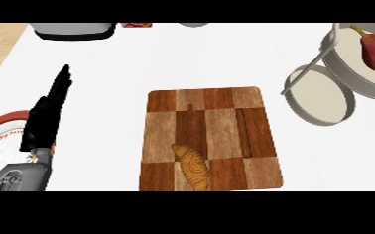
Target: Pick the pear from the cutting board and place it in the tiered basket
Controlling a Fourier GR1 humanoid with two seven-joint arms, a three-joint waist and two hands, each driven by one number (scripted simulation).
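Your dark red pear [368,47] lies at two o'clock, cut off by the view's right edge. It sits inside the upper tray of the grey-white round metal tiered basket [350,77], with a yellowish tip pointing toward twelve. The basket's lower tray juts out toward three o'clock, nearer the middle of the view.

At the centre, reaching down to six o'clock, you see the checkered wooden cutting board [219,114], well apart from the basket. On its lower part, toward six o'clock, lies a golden-brown croissant [194,167], its near end reaching the board's lower edge.

At nine o'clock your black left hand [45,116] stands beside the board and apart from it. Its fingers are straight, pointing to twelve, and it holds nothing. Its grey forearm [22,176] comes in at eight o'clock. Just beyond the hand, at the left edge, a red-rimmed plate [11,121] shows in part.

All of this rests on a plain white counter [219,54]. At eleven o'clock there is a white and black appliance [73,29], and at the far left corner a strip of tan wood floor [11,34].
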